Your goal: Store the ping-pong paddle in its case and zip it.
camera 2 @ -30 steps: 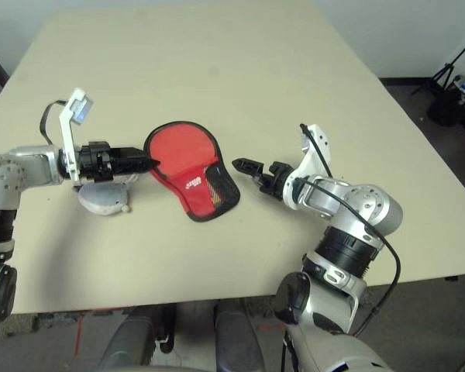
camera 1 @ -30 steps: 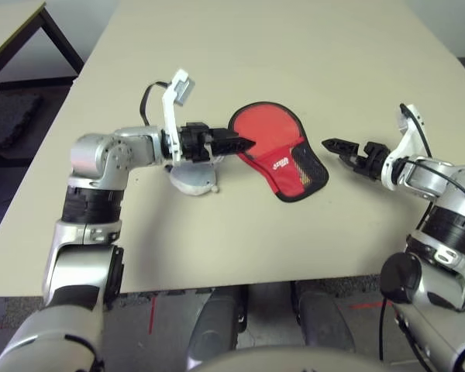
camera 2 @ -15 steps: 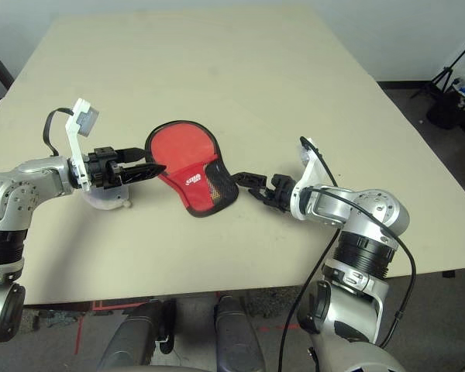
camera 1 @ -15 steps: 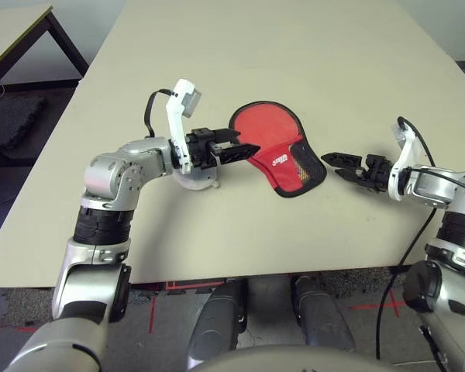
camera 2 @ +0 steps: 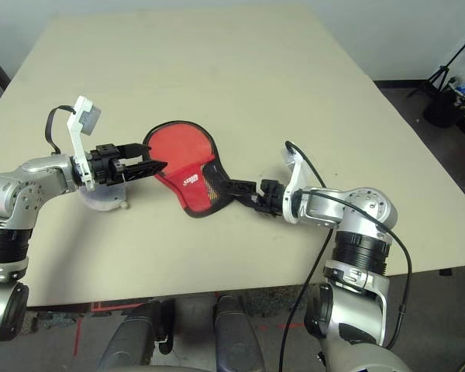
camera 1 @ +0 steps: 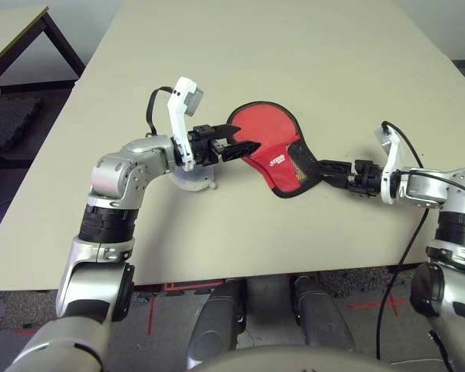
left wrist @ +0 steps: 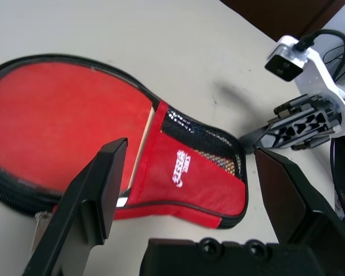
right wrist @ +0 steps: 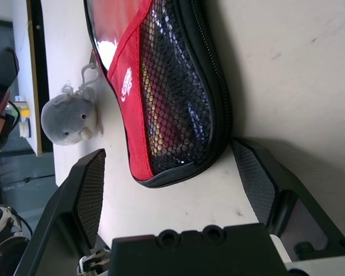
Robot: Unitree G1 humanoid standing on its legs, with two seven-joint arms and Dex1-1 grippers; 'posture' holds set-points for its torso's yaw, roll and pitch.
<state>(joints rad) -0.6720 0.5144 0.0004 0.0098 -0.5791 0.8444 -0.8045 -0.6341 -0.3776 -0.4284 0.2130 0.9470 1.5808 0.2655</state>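
I judge the paddle is already inside the case (camera 1: pixel 275 151) on the table (camera 1: pixel 294 62) — zipping comes next, so I need one hand pinning the case. Both grippers stand wide and empty: the left gripper (camera 1: pixel 244 146) hovers at the case's round end, the right gripper (camera 1: pixel 325 165) just beside its mesh-pocket end.

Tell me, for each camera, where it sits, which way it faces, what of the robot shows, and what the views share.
Left and right eye views: on the head, looking down at the table; both silver forearms show.
Left wrist view: looks along the open left gripper across the case.
Right wrist view: looks along the open right gripper at the case's mesh end.
Shared: the case; the left wrist view also catches the right gripper.
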